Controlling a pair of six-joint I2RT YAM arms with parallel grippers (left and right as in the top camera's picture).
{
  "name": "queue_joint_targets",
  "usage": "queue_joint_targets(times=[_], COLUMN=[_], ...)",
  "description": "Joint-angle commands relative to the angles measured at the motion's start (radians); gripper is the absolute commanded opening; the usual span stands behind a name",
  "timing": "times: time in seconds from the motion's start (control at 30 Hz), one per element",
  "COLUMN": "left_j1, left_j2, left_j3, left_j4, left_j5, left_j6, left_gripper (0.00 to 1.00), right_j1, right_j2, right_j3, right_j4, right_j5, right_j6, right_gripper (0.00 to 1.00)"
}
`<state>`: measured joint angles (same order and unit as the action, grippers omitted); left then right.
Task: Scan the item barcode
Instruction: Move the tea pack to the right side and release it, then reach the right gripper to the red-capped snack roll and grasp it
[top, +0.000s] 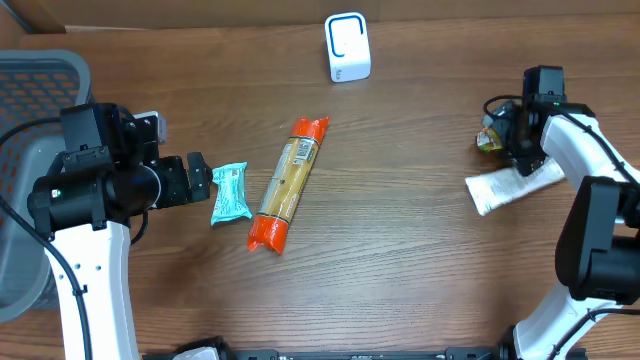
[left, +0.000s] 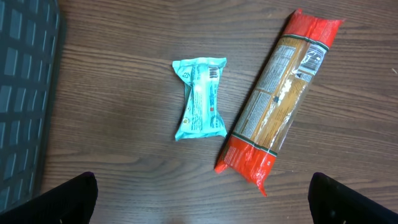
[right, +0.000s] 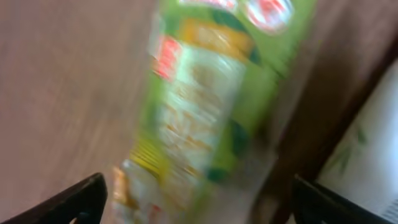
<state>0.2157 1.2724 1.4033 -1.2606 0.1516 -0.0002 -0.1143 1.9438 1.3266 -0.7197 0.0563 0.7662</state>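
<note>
Green packet (right: 205, 112) within the spread right end effector (right: 199, 193), left end effector (left: 202, 186) spread near teal packet (left: 200, 98)

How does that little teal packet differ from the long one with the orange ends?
The teal packet is short and pinched at its waist; the pasta pack is much longer and straight-sided. The teal packet is mostly teal; the pasta pack has orange-red ends. Both lie flat on the table, side by side, not touching, neither held.
</note>
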Motion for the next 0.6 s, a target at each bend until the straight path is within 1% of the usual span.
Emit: queue_joint_targets(times=[0.0, 0.1, 0.2, 0.3, 0.4, 0.47, 0.57], left_j1=[-0.007, -0.007, -0.007, -0.007, -0.007, -0.007, -0.006], left_j2=[-0.003, -0.003, -0.003, -0.003, -0.003, -0.003, -0.003], left_j3=[0.019, 0.019, 0.019, 0.019, 0.019, 0.019, 0.019], left_j4=[0.004, 0.004, 0.004, 0.004, 0.004, 0.004, 0.004], left_j5=[-0.005, -0.005, -0.005, -0.005, -0.005, -0.005, -0.005], left_j6=[0.004, 0.004, 0.004, 0.004, 0.004, 0.004, 0.004], left_gripper=[1.0, 1.0, 1.0, 1.0, 1.0, 1.0, 0.99], right_j1=[0.004, 0.015, 0.043, 0.092, 0.17, 0.273, 0.38], right_j2=[-0.087, -0.145, -0.215, -0.263, -0.262, -0.238, -0.198], right_j3=[0.051, 0.094, 0.128, 0.132, 0.129, 0.113, 0.093], right_j4=[-0.037, -0.077, -0.095, -0.095, -0.099, -0.098, -0.072], right_j5=[-0.01, -0.09, -0.222, -0.327, -0.455, -0.515, -0.515], right_j6=[-0.095, -0.159, -0.223, -0.237, -0.236, -0.233, -0.209], right_gripper=[0.96, 0.99, 1.0, 1.0, 1.0, 1.0, 1.0])
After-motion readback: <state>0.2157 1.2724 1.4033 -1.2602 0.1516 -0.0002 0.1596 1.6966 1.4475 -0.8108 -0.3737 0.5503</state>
